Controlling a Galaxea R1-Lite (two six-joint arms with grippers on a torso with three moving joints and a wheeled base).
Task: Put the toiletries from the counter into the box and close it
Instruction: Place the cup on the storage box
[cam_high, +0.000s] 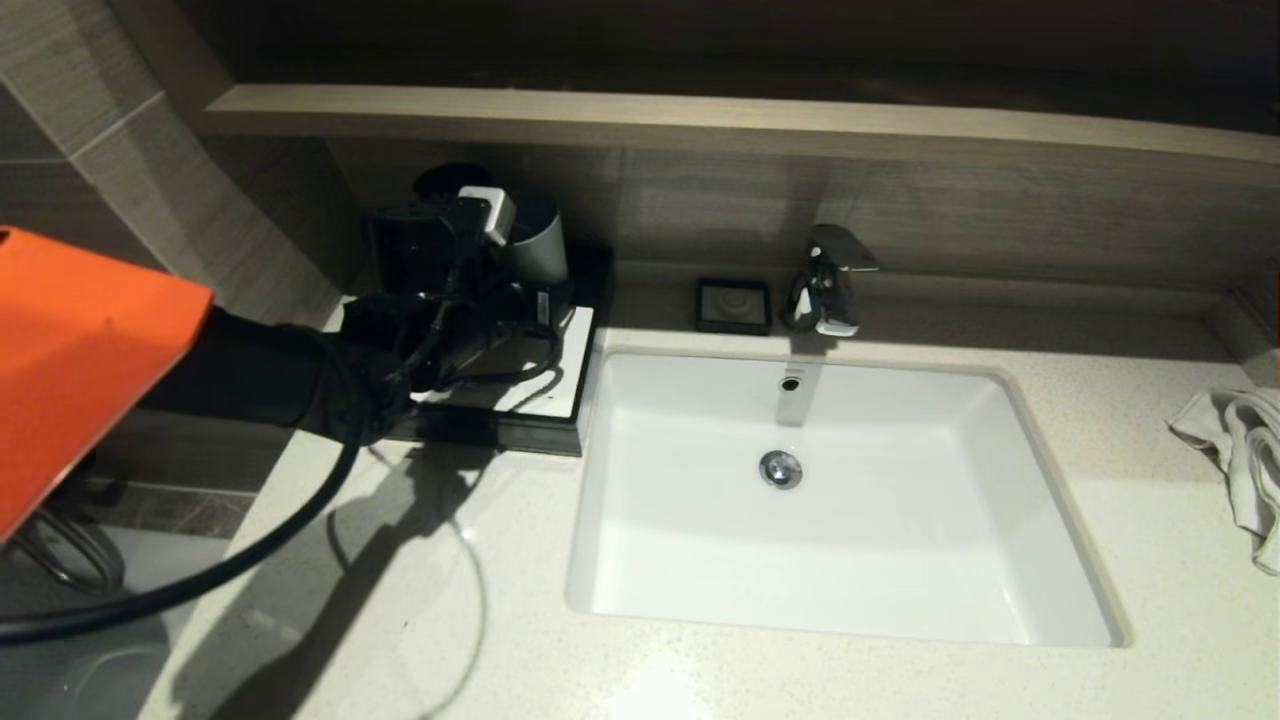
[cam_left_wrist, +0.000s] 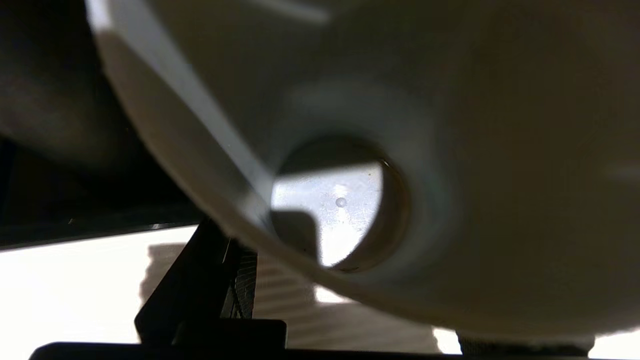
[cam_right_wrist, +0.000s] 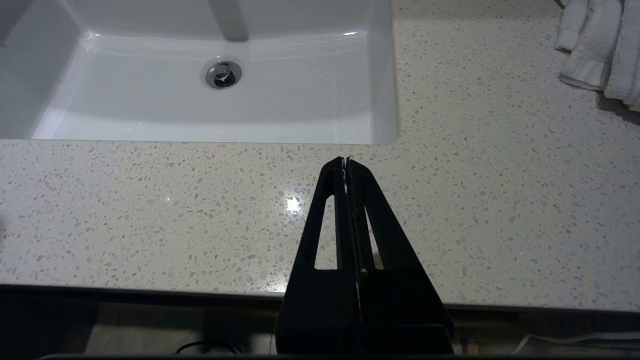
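**Left arm moving slowly over the tray in the back corner, right arm idling at the front edge**

So the surface is a speckled beige stone worktop (cam_high: 420, 620) with a white rectangular sink (cam_high: 850, 590) sunk into the middle of the head view. A chrome faucet (cam_high: 825, 280) sits behind the basin, and a small dark square dish (cam_high: 734, 305) is just left of it. A crumpled white towel (cam_high: 1240, 450) lies at the far right edge. Tiled wall runs up the left, and a wooden ledge (cam_high: 700, 115) crosses the top of the frame.

The toiletries spot is a black tray (cam_high: 540, 425) with a white inner surface at the upper left, tucked against the wall corner and almost touching the sink's left rim. A grey cup (cam_high: 540, 250) is at its back. The left pincer (cam_high: 450, 330) is over that tray; the arm blocks it, and the left wrist view is filled by a pale cup-like interior (cam_left_wrist: 450, 150), so it's most likely gripping the grey cup.

The right pincer (cam_right_wrist: 346, 162) has its fingers pressed together on nothing, hovering over the front strip of worktop just before the sink's near rim.

Open stone in the lower left and right of the sink.
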